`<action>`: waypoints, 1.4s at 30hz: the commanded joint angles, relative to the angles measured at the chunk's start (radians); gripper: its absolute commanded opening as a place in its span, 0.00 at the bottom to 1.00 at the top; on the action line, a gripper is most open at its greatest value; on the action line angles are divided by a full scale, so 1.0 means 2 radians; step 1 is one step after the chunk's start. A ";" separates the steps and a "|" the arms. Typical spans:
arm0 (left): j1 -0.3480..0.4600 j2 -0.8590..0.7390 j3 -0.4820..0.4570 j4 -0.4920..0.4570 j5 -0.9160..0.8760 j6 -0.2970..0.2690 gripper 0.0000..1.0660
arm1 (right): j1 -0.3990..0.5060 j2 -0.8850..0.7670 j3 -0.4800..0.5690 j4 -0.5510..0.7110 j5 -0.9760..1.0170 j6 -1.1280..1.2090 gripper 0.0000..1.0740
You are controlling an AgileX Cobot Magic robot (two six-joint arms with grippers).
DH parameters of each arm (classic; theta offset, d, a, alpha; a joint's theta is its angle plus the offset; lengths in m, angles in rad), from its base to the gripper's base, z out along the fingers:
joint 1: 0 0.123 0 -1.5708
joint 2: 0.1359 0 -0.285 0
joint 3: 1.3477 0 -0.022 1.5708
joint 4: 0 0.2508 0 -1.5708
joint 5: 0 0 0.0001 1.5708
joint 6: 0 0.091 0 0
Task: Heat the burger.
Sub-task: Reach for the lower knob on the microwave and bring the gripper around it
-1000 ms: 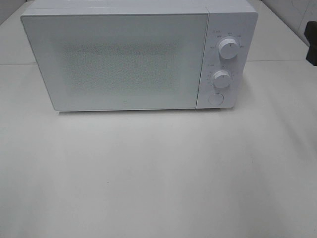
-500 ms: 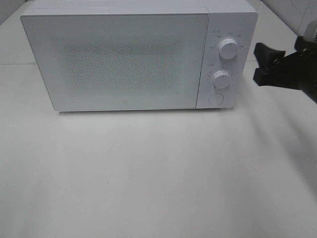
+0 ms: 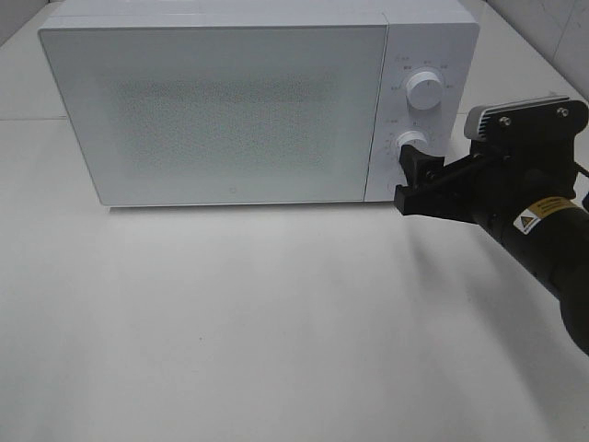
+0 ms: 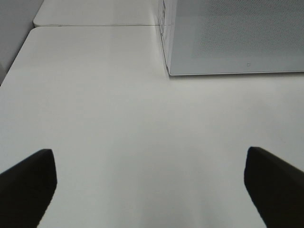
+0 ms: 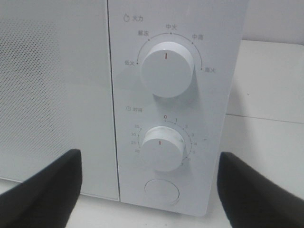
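Observation:
The burger is out of view. The white microwave (image 3: pixel 230 110) stands at the back of the table with its door shut. My right gripper (image 3: pixel 408 178) is open just in front of the control panel, its black fingers level with the lower knob (image 3: pixel 413 142). In the right wrist view the right gripper (image 5: pixel 149 164) brackets that lower knob (image 5: pixel 161 148), apart from it, with the upper knob (image 5: pixel 167 69) above. My left gripper (image 4: pixel 149 159) is open over bare table, short of the microwave's left front corner (image 4: pixel 169 71). It does not show in the exterior high view.
A round push button (image 5: pixel 163 191) sits below the lower knob. White table (image 3: pixel 230 322) stretches in front of the microwave. A seam between table panels (image 4: pixel 95 25) runs behind the microwave's left side.
My right arm has come in from the right edge, moving left and lower, and its fingers now stand in front of the lower knob. The microwave has not moved.

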 commanded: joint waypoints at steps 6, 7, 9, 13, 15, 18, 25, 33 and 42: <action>0.001 -0.008 0.001 -0.002 -0.007 -0.003 0.98 | 0.000 0.048 -0.034 0.001 -0.023 0.071 0.70; 0.001 -0.008 0.001 -0.002 -0.007 -0.003 0.98 | 0.000 0.048 -0.034 0.001 -0.023 0.071 0.70; 0.001 -0.008 0.001 -0.002 -0.007 -0.003 0.98 | 0.000 0.062 -0.053 0.001 -0.023 0.069 0.70; 0.001 -0.008 0.001 -0.002 -0.007 -0.003 0.98 | 0.000 0.076 -0.067 0.001 -0.021 0.070 0.70; 0.001 -0.008 0.001 -0.002 -0.007 -0.003 0.98 | 0.000 0.091 -0.081 0.001 -0.021 0.070 0.70; 0.001 -0.008 0.001 -0.002 -0.007 -0.003 0.98 | 0.000 0.108 -0.093 0.001 -0.021 0.070 0.70; 0.001 -0.008 0.001 -0.002 -0.007 -0.003 0.98 | 0.000 0.118 -0.110 0.017 -0.019 0.036 0.70; 0.001 -0.008 0.001 -0.002 -0.007 -0.003 0.98 | -0.002 0.121 -0.119 0.028 -0.016 -0.001 0.70; 0.001 -0.008 0.001 -0.001 -0.007 -0.003 0.98 | -0.002 0.139 -0.133 0.049 -0.018 -0.020 0.70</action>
